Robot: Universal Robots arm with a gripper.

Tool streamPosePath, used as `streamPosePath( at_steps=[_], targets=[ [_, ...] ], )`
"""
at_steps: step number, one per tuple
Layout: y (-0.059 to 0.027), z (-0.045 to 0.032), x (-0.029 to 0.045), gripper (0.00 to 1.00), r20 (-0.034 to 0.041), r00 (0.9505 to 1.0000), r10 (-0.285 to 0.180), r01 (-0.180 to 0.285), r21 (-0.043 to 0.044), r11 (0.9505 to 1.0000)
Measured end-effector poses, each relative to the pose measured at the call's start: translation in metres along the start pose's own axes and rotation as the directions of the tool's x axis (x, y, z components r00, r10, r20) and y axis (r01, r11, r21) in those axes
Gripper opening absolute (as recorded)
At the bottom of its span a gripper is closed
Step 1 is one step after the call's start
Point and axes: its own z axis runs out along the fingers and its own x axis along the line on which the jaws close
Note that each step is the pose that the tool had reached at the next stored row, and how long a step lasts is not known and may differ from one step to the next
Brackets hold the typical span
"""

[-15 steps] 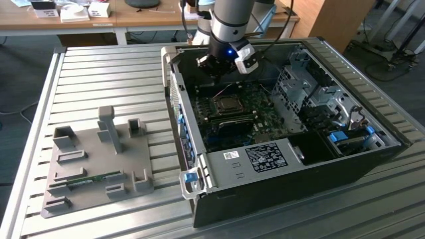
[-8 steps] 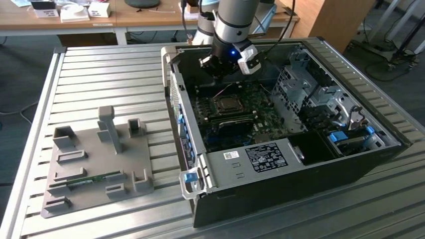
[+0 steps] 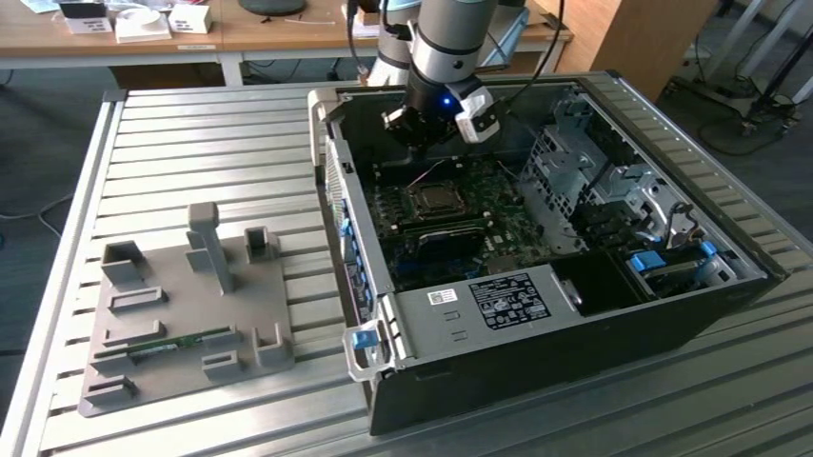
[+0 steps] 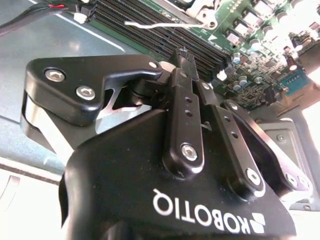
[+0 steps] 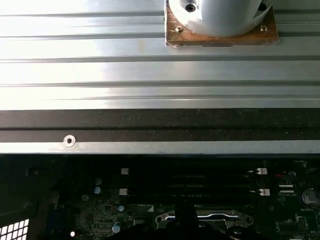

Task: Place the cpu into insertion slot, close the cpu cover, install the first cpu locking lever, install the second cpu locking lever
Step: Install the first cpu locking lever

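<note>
In the exterior view my gripper (image 3: 417,143) hangs inside the open computer case (image 3: 508,314), above the far end of the dark green motherboard (image 3: 445,238). The insertion slot (image 3: 435,198) lies just below and nearer than the gripper, apart from it. The cpu (image 3: 436,199) sits in that slot with its silvery top showing, and the cpu cover (image 3: 416,201) seems to lie flat around it. In the second wrist view the gripper (image 4: 183,53) is shut with nothing between its fingers. A thin silvery locking lever (image 4: 160,23) lies beyond the tips beside the memory slots (image 4: 150,35).
A grey fixture plate (image 3: 190,305) with upright blocks and a memory stick (image 3: 166,345) lies at the exterior view's left on the ribbed metal table (image 3: 190,143). The case's wall (image 3: 333,190) and drive cage (image 3: 597,181) flank the motherboard. A wooden desk (image 3: 152,38) stands behind.
</note>
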Motion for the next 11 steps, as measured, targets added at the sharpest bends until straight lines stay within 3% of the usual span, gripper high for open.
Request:
streamPosePath(
  at_steps=[11],
  targets=[
    [-0.0002, 0.0019, -0.0025, 0.11, -0.0003, 1.0, 0.0, 0.0, 0.0005, 1.0]
  ],
)
